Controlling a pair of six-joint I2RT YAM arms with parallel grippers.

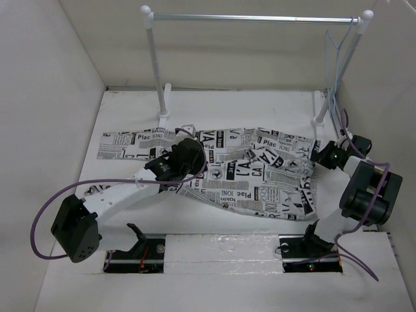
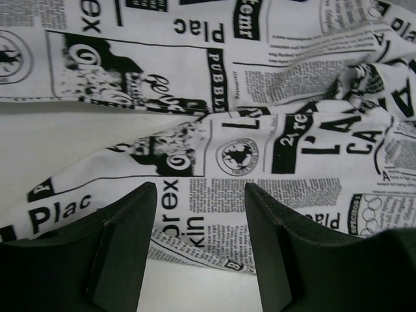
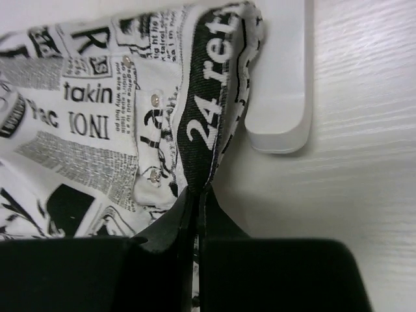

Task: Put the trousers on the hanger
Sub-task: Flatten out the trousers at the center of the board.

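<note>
left tool [image 2: 199, 195] is hovering over the trousers [image 1: 260, 175] around the leg section, jaws spread wide, nothing clamped between them; printed cloth and a strip of bare bench [image 1: 214, 107] are showing through the gap, can't tell if the tips are touching the fabric

right tool [image 3: 197, 195] is sitting fully closed, pinching the trousers' edge right at the black "24" band next to the snap studs, cloth is coming straight up out of the tips

trousers are lying spread across the bench in front of the rack [image 1: 156, 71], running from the left side over to the right arm, flat on the left, crumpled through the middle and at the right end

pinched corner is sitting just beside the rack's white foot [image 3: 279, 78], can't tell if it's touching

hanger [image 1: 333, 71] is hanging off the right end of the silver rail [image 1: 253, 18] by the right post, above and behind the right tool, well apart from the left tool; trousers aren't on it yet
</note>
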